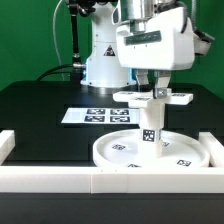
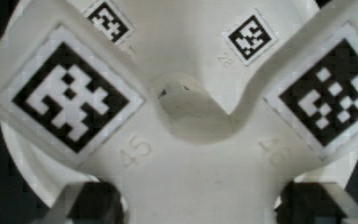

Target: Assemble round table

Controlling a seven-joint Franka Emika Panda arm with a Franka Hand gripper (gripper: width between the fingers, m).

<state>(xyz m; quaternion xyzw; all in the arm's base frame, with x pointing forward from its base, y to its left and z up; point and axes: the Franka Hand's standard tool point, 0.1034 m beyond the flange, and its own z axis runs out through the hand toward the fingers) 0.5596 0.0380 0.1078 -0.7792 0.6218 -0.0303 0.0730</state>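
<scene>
The arm is seen hanging straight down from twelve o'clock in the exterior view, wrist vertical, and the gripper (image 1: 153, 91) is set right over the lobed foot piece (image 1: 150, 98). That foot piece is carried flat atop the short post (image 1: 151, 122), which stands upright at the centre of the round disc (image 1: 150, 150). The disc is rested on the black table (image 1: 40, 105), against the white barrier bar (image 1: 100, 181) at six o'clock; the marker board (image 1: 100, 115) lies at ten o'clock of it. In the wrist view the tagged foot piece (image 2: 185, 110) fills the frame, with two dark fingertips (image 2: 87, 200) spread apart at its edge; whether it is pinched cannot be told.
</scene>
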